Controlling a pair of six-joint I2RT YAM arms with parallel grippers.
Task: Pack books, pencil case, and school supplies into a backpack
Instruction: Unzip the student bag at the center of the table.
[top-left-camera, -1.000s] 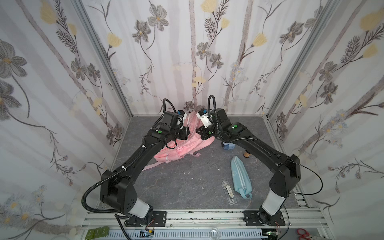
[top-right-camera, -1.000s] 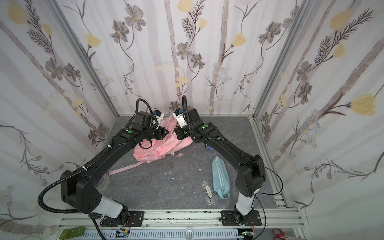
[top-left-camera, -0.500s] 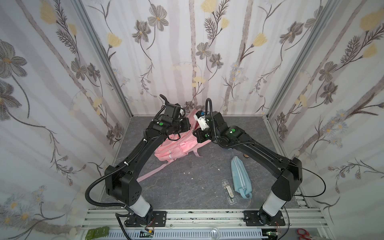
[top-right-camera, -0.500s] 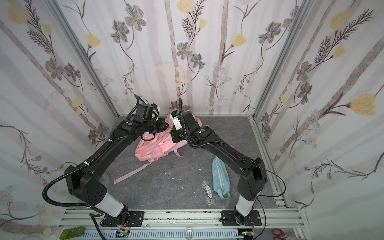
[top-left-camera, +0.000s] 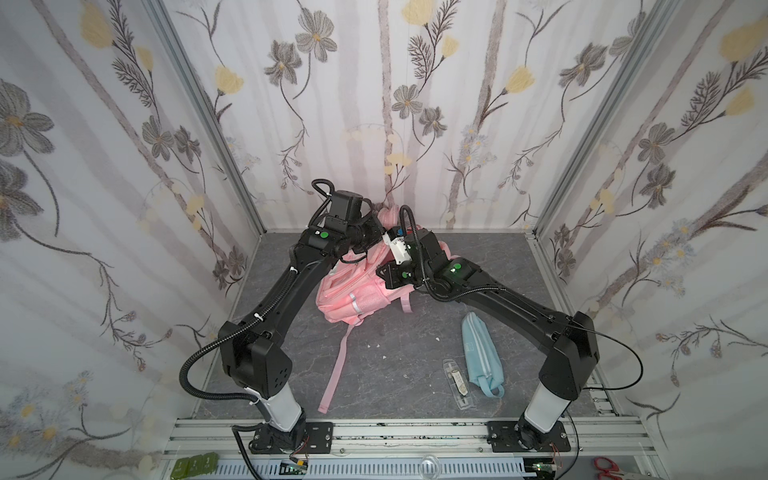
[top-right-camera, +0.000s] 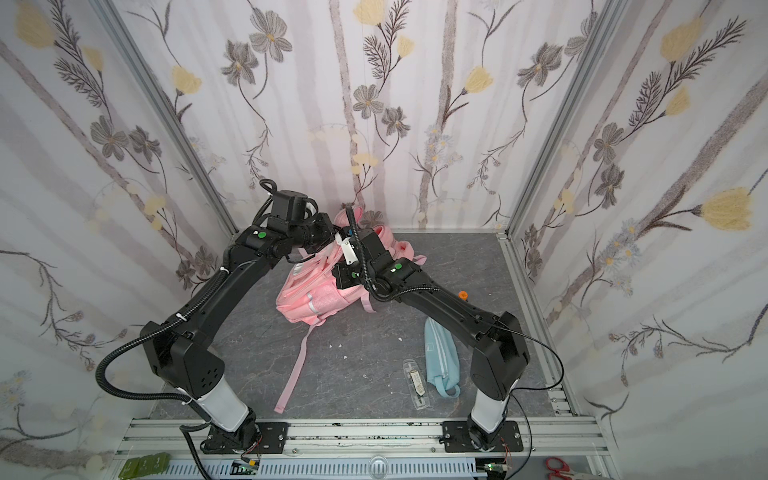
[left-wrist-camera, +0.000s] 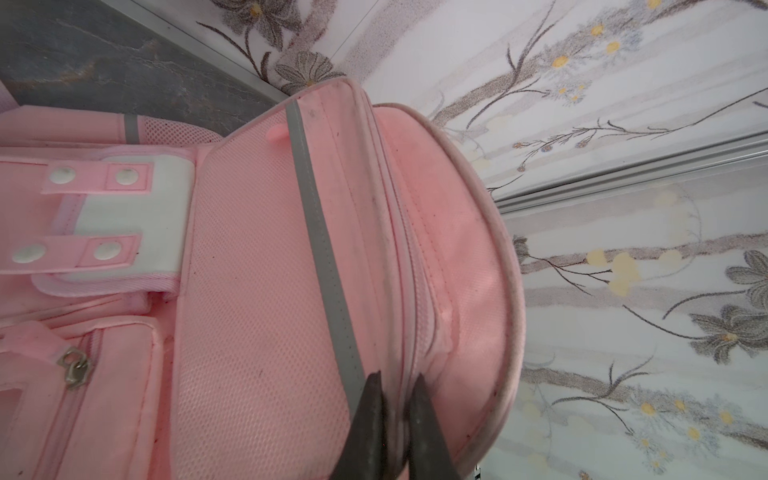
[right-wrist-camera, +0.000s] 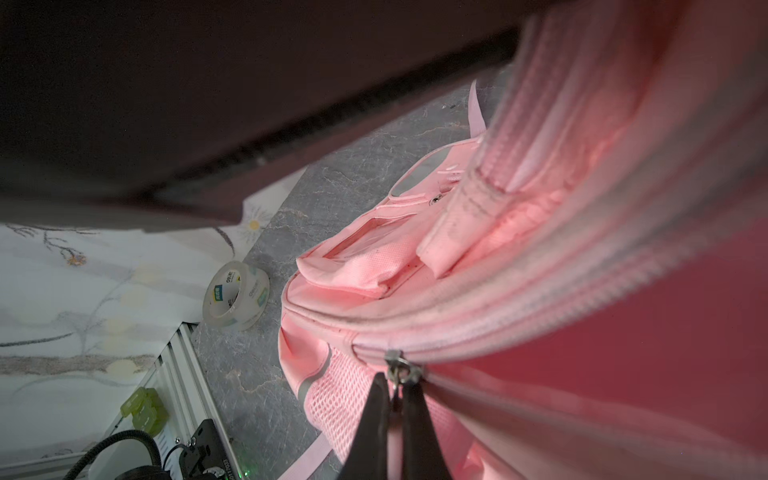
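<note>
- backpack (left-wrist-camera: 257, 291): matt pink cloth with a fine mesh weave, grubby along the seams.
- zip pull (right-wrist-camera: 400, 368), lower middle of the right wrist view: dull silver metal.
- tape roll (right-wrist-camera: 235, 295): clear, glossy plastic.
- pencil case (top-left-camera: 482, 357): soft, matt light-blue cloth.
- floor (top-left-camera: 374, 374): grey, stone-veined, matt.
- rail (top-left-camera: 415, 432), bottom edge: ribbed bare metal.

One pink backpack (top-left-camera: 353, 291), one light-blue pencil case (top-left-camera: 482, 357), one clear case (top-left-camera: 457, 380), one tape roll (right-wrist-camera: 235, 295) (right wrist view).

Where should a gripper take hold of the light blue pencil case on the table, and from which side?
Probably across the narrow middle of the pencil case, straight down from above: it lies flat on the table, long and slim. The clear plastic case lies close alongside, so keep the jaws narrow.
</note>
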